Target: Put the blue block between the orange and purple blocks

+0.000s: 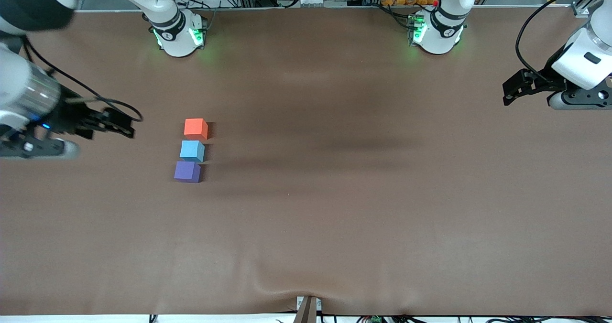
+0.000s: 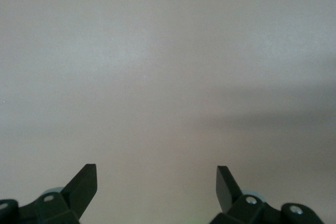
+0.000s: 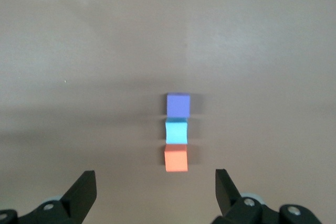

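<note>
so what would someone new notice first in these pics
Three small cubes in a tight row on the brown table, toward the right arm's end: the orange block farthest from the front camera, the blue block in the middle, the purple block nearest. The right gripper hangs beside the row with jaws open, holding nothing. The left gripper waits, also open and empty, over the table's left arm end.
</note>
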### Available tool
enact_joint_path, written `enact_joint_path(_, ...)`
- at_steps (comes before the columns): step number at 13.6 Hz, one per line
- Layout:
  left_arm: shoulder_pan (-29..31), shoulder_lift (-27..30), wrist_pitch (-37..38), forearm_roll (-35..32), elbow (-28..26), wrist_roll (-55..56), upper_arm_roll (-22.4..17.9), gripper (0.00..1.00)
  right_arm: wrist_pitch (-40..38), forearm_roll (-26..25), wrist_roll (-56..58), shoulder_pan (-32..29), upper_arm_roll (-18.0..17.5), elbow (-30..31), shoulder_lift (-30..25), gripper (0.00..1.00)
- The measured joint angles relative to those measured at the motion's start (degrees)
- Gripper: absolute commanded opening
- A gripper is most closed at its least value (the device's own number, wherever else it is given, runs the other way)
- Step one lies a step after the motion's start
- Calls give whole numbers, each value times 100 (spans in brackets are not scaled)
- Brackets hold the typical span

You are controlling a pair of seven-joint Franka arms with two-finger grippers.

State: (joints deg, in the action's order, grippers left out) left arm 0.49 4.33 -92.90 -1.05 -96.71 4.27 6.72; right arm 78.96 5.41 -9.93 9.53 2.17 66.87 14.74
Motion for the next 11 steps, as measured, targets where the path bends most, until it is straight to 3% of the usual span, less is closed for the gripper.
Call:
enact_joint_path(4,0,0,7,0,-22,0,2,100,-459,286,5,-404,-81,-47,-446,100)
enact_joint_path(8,0,0,13,0,-35,0,3,100,-852,107,5,-484,-166,49,-656,100)
enact_joint_path(11,0,0,25,0,-73,0,4,100,-455,-107,5,-630,-433,799,-1128,100)
